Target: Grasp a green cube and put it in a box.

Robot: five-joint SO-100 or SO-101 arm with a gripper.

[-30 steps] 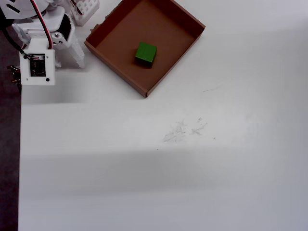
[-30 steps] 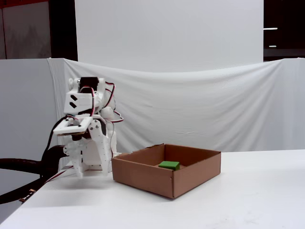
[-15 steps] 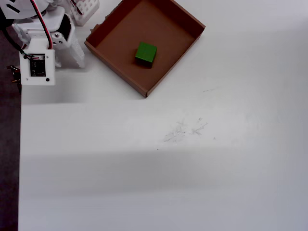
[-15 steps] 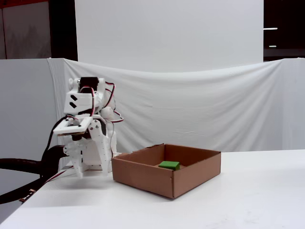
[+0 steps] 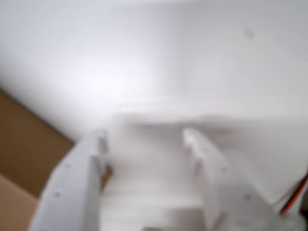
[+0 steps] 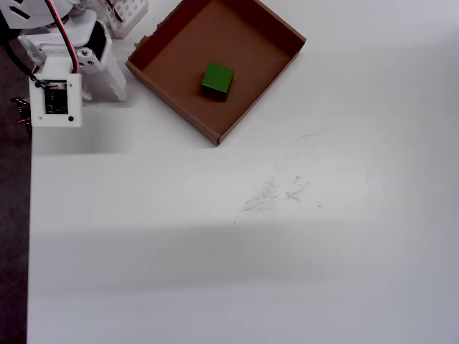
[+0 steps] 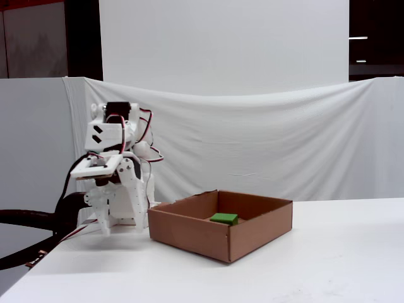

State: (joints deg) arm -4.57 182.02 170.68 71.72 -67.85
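The green cube (image 6: 217, 79) lies inside the brown cardboard box (image 6: 247, 43), near the middle of its floor. In the fixed view only the cube's top (image 7: 224, 218) shows over the box wall (image 7: 189, 235). My gripper (image 6: 115, 87) hangs folded by the arm's base, left of the box and just outside its left corner. It points down at the table (image 7: 120, 228). The blurred wrist view shows the gripper (image 5: 144, 135) open, with only white table between its fingers. A brown corner of the box (image 5: 24, 144) shows at the left there.
A small white perforated block (image 6: 129, 13) stands at the top edge, beside the arm and the box's corner. The table's left edge (image 6: 29, 215) runs just past the arm. Faint scuff marks (image 6: 276, 193) mark the white tabletop (image 6: 287, 272).
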